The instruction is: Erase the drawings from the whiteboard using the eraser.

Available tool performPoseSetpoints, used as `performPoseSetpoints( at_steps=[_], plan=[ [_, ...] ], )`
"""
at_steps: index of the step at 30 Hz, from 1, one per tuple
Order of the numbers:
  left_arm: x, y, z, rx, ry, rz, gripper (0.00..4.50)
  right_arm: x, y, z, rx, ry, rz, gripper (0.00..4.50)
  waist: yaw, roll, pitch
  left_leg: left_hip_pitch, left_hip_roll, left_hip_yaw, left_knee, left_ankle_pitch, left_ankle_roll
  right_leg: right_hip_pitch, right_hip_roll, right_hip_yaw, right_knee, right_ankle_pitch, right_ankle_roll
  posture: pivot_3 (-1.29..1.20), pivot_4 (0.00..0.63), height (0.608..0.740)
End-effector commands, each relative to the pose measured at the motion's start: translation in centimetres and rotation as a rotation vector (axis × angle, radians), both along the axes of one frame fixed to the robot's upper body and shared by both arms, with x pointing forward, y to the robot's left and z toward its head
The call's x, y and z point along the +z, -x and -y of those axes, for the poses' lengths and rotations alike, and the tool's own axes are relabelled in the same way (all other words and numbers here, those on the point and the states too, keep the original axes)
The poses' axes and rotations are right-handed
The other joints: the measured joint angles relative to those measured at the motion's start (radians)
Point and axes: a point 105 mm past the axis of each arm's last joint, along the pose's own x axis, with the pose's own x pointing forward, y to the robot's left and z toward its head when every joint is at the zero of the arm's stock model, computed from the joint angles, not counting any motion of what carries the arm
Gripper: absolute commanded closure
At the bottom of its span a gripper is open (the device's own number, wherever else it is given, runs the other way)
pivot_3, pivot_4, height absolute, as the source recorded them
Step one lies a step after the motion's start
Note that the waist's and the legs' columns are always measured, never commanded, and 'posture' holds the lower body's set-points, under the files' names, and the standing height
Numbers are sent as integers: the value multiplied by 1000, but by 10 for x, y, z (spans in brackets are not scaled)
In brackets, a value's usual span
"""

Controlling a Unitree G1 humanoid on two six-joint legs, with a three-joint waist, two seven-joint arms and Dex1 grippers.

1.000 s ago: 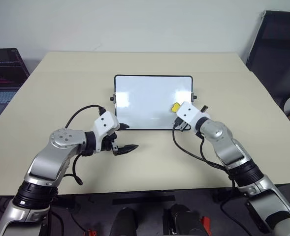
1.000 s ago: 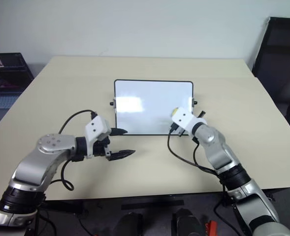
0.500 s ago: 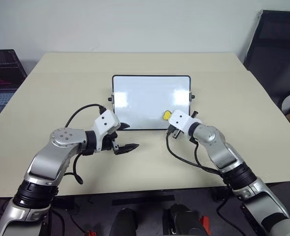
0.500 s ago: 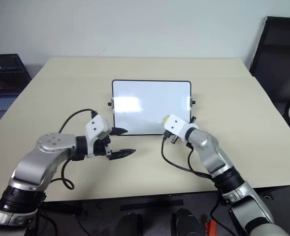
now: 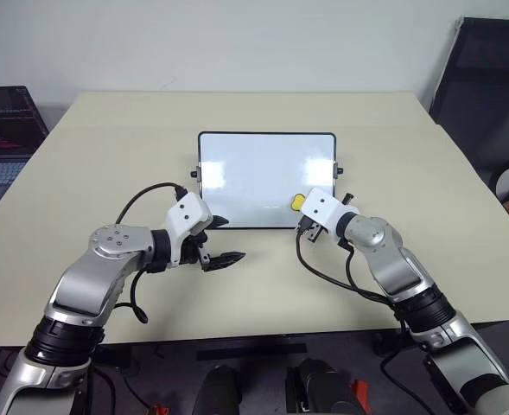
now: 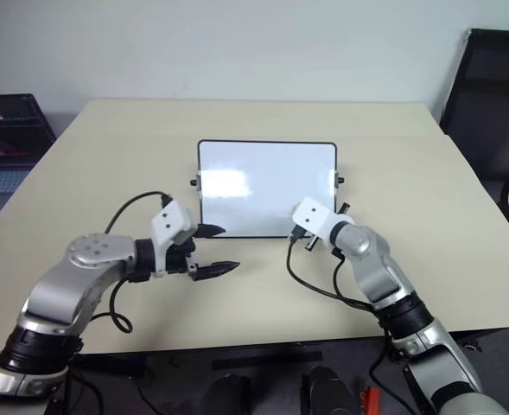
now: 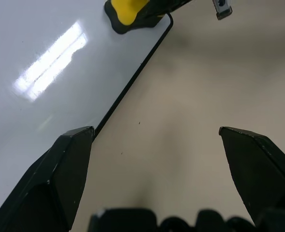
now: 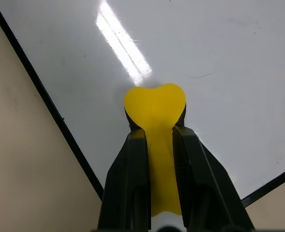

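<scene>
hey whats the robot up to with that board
It is wiping a small whiteboard that lies on a beige table. The right gripper is shut on a yellow eraser and presses it to the board near the near right corner. The left gripper hangs open over the table just off the board's near left corner, holding nothing. The board looks almost clean, with only faint traces left.
</scene>
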Motion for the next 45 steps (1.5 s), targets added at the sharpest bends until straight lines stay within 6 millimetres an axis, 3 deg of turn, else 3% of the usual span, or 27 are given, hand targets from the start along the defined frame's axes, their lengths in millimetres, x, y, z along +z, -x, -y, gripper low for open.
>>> performPoseSetpoints(
  at_steps=[1, 5, 8, 12, 18, 29, 34, 35, 36, 42, 45],
  plan=[
    [15, 1, 7, -42, 28, 48, 0, 42, 5, 16, -63, -156, 79, 4164, 2, 0, 0, 0, 0, 0, 0, 0, 0, 0, 0, 0, 0, 0, 0, 0, 150, 740],
    [19, -2, 28, -137, 64, 73, 0, 52, 38, 55, -199, -403, -2, 4164, 20, 0, 0, -4, -1, -2, -1, 0, -1, -1, -1, -2, -1, -1, 0, 0, 150, 740],
    [19, -2, 44, -241, 71, 73, 0, 37, 59, 72, -322, -536, -100, 4164, 30, 0, 0, -6, -1, -4, -1, -1, -2, 0, -1, -5, -4, -2, -1, 0, 150, 740],
    [20, -3, 68, -373, 75, 78, 0, 19, 71, 90, -493, -655, -202, 4165, 22, 1, 0, -5, -1, -4, -1, -2, -2, -1, 0, -4, -4, -2, -1, 0, 150, 740],
    [22, 0, 105, -567, 70, 86, 0, 2, 65, 95, -564, -676, -283, 4165, 15, 1, 0, -5, -4, 0, 0, -2, -2, -1, 1, -4, -4, -1, -1, 0, 150, 740],
    [19, 0, 123, -616, 71, 99, 0, -6, 37, 119, -618, -680, -282, 4165, 3, 1, 0, -5, -6, 0, -1, -2, -2, -1, 1, -3, -5, -1, 0, 0, 150, 740],
    [17, 1, 118, -594, 73, 96, 0, -8, 30, 129, -630, -693, -293, 2618, 3, 1, 0, -6, -6, -1, -1, -2, -2, -1, 1, -3, -6, -1, 0, 0, 150, 740],
    [16, 1, 117, -589, 74, 95, 0, -9, 30, 129, -627, -694, -295, 2531, 2, 1, 0, -6, -6, -1, -1, -2, -2, -1, 1, -3, -6, -1, 0, 0, 150, 740],
    [16, 1, 116, -585, 74, 94, 0, -8, 29, 129, -624, -697, -296, 1970, 2, 1, 0, -6, -6, -1, -2, -2, -2, -1, 1, -3, -6, -1, 0, 0, 150, 740],
    [14, 1, 107, -529, 89, 95, 0, 6, 24, 125, -586, -751, -262, 35, 2, 1, 1, -6, -5, -2, -2, -2, -2, -1, 1, -2, -6, -1, 0, 0, 150, 740],
    [19, -5, 95, -437, 114, 110, 0, 34, 27, 113, -487, -782, -180, 35, 2, 1, 1, -6, -4, -3, -2, -2, -2, -1, 1, -2, -6, -1, 0, 0, 150, 740]
  ],
)
